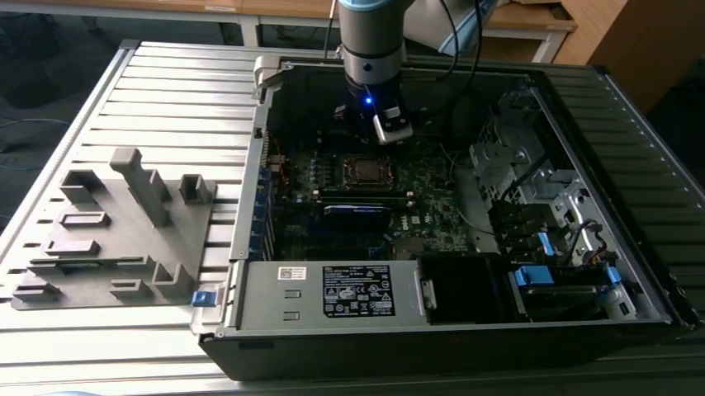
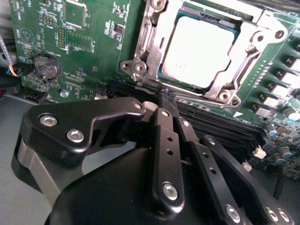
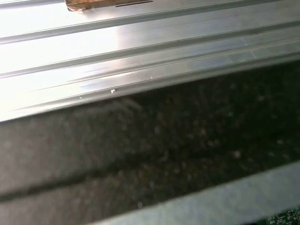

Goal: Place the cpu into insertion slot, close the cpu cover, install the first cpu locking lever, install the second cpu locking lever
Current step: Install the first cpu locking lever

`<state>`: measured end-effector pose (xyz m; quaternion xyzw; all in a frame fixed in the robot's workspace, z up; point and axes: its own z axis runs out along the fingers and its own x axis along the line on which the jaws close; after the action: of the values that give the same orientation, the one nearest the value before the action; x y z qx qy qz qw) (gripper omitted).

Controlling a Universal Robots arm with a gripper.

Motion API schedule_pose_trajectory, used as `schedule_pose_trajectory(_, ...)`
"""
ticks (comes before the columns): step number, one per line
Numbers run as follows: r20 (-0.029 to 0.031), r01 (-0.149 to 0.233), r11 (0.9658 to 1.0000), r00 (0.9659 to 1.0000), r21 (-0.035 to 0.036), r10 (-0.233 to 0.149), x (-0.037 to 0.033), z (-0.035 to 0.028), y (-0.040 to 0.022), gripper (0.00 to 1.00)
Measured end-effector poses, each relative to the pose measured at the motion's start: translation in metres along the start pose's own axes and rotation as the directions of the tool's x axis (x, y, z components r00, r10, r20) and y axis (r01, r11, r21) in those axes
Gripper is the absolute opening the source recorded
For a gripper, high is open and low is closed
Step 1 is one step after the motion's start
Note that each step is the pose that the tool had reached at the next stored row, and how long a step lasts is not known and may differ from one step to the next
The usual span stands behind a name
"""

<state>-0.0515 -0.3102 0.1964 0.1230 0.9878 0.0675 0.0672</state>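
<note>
Hanging just beside socket, gripper in second wrist view has fingertips pressed together, nothing between them. cpu seated in socket; top washed out by glare, any marking unreadable. cpu cover lies flat, framing chip; far corner cut off at picture edge, near edge partly hidden behind gripper. White label on power supply in exterior view, print too small to read. First wrist view: ribbed table, then dark blurred band, unidentifiable.

The dull silver-grey cpu lies flat in its socket just beyond the claw. The shiny cpu cover frames it, folded down.
</note>
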Motion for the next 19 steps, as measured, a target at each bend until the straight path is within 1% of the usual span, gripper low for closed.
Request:
schedule_pose_trajectory(8, -0.0002, 0.000, 1.0000, 1.0000, -0.0002, 0.000, -0.0005, -0.0044, 0.0007, 0.11)
schedule_pose_trajectory(19, 0.0008, -0.011, 0.9999, 0.9999, -0.0016, 0.011, 0.0000, -0.0044, 0.0026, 0.11)
